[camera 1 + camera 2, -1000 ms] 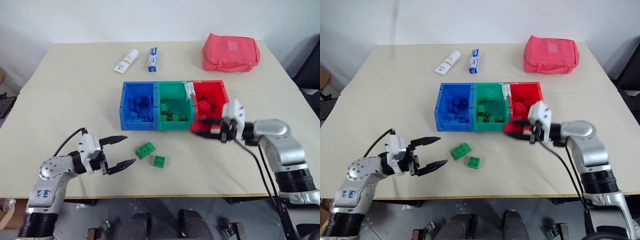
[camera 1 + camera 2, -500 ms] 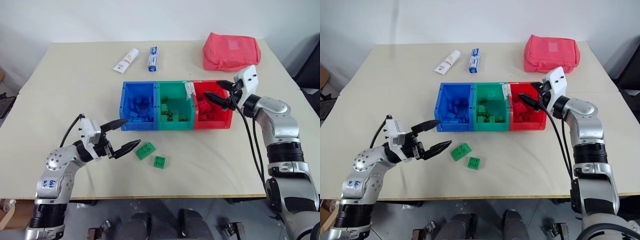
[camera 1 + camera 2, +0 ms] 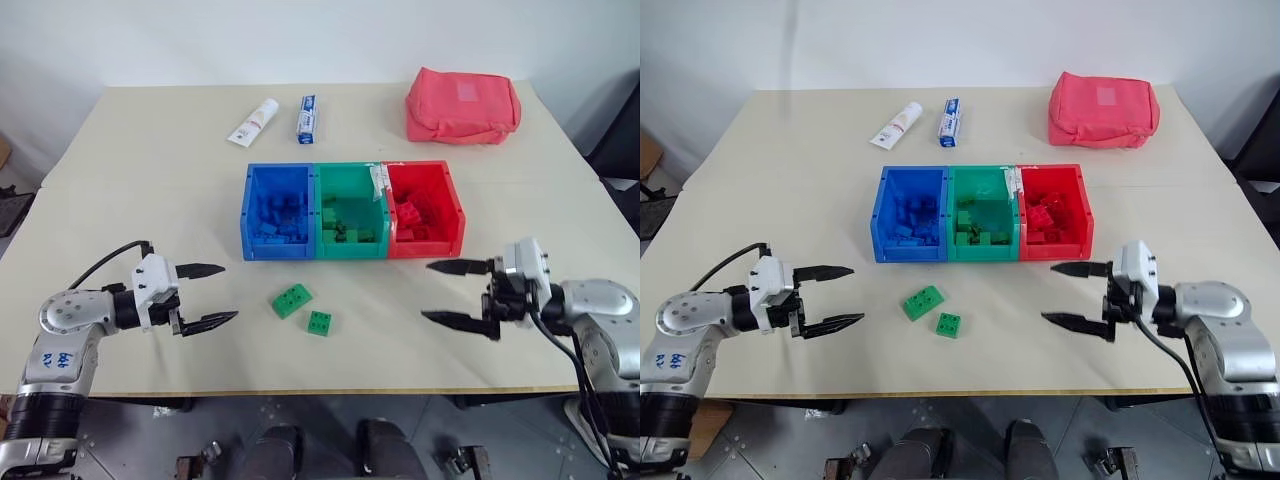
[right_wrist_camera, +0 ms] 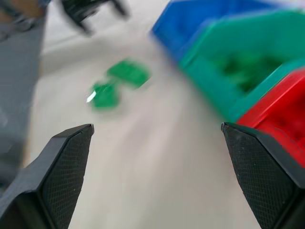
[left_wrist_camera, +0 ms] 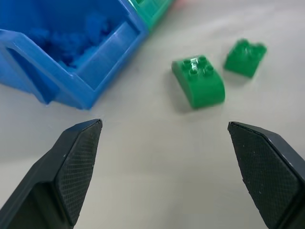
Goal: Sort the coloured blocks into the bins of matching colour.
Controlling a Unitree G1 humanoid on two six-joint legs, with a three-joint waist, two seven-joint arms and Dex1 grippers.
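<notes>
While 2 green blocks lie loose on the table [image 3: 120,150], both grippers hang above the tabletop with their jaws spread wide and nothing between them. At the table's left front, the left gripper [image 3: 204,294] points toward the blocks, its 2 black fingers [image 5: 76,162] touching neither block nor bin. At the right front, the right gripper [image 3: 452,292] points leftward across the bare tabletop, well apart from the blocks, its fingers likewise clear of everything. The larger green block [image 3: 291,300] sits just in front of the boundary between the blue bin [image 3: 248,215] and the green bin [image 3: 350,176], with the smaller green block [image 3: 319,323] just beside it, nearer the table's front edge; the 2 do not appear to touch. The red bin [image 3: 457,210] completes the joined row of 3, and each bin holds blocks of its own colour. Behind the bins lie a toothpaste tube [image 3: 253,122], a small blue-white box [image 3: 305,118] and a red-pink pouch [image 3: 462,104].
</notes>
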